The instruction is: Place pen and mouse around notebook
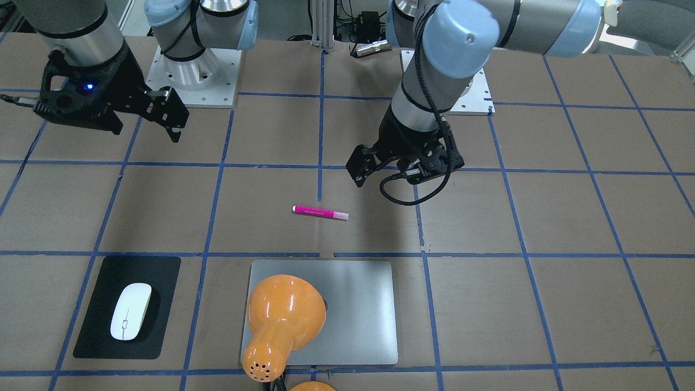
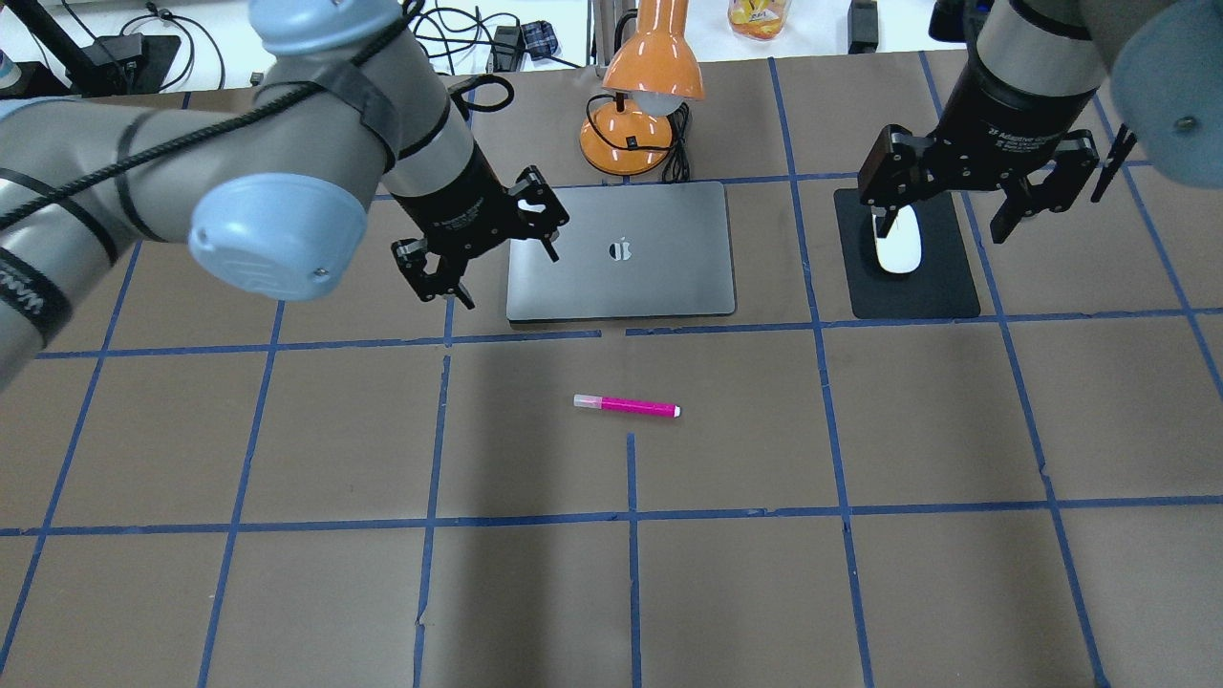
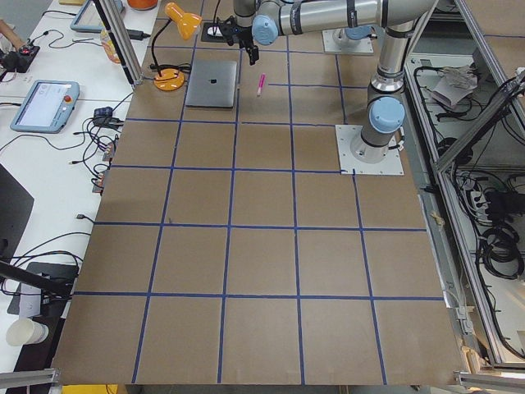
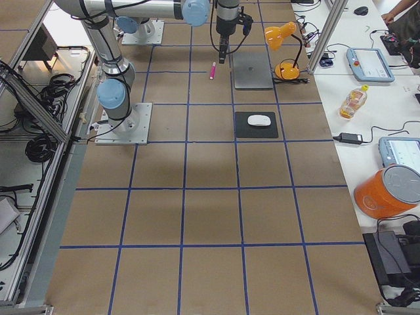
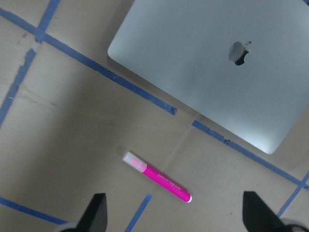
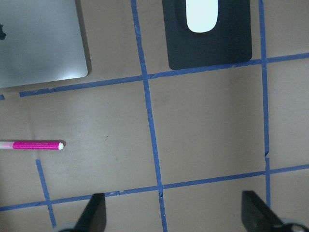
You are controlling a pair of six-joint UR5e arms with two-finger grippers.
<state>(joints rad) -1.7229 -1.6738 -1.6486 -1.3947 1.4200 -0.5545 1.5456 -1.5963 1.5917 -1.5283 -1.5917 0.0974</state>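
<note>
The magenta pen [image 2: 626, 406] lies flat on the brown table, its pale cap toward my left, a little in front of the silver notebook [image 2: 659, 272]. On a black mat rests the white mouse [image 2: 898, 250], to the right of the notebook. My left gripper [image 2: 506, 277] hovers open by the notebook's left edge with nothing in it. In the left wrist view the pen [image 5: 157, 177] and the notebook [image 5: 203, 77] lie below the camera. My right gripper [image 2: 938, 234] hangs open and empty above bare table in front of the mouse. The right wrist view holds the mouse [image 6: 201, 17] at its top edge.
The black mat [image 2: 917, 296] lies under the mouse. An orange desk lamp [image 2: 642, 96] stands behind the notebook, its shade over the far edge. Blue tape lines grid the table. Bare brown table stretches in front of the pen.
</note>
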